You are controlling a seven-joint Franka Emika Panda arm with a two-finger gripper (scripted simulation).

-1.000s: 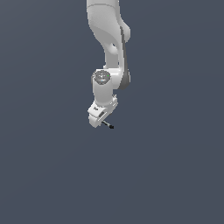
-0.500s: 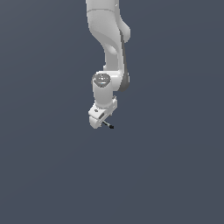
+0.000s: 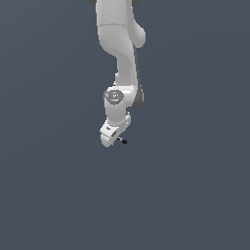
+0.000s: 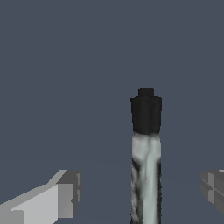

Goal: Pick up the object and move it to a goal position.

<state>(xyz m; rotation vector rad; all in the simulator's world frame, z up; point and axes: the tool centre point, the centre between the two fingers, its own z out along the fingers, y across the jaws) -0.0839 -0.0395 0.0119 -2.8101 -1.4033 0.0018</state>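
Nothing grabbed yet: my gripper (image 3: pixel 113 139) sits spread wide with the stick (image 4: pixel 146 157) lying between the fingers (image 4: pixel 57 199) untouched on the bare floor, so clamp, lift and carry all remain.

End effector (image 3: pixel 113 137) low w/ stick (image 3: pixel 122 141) just beside.

Lighting even and flat in both views; dim slate-grey backdrop, no glare, no cast shadow seen on the ground. White arm (image 3: pixel 120 53) was lit from above, shaded grey on its underside and on the exterior view's right. Exterior render soft, low-res; stick (image 3: pixel 122 141) barely resolved. Wrist view blocky, stick (image 4: pixel 146 157) w/ smeared, mottled texture. No edge distortion.
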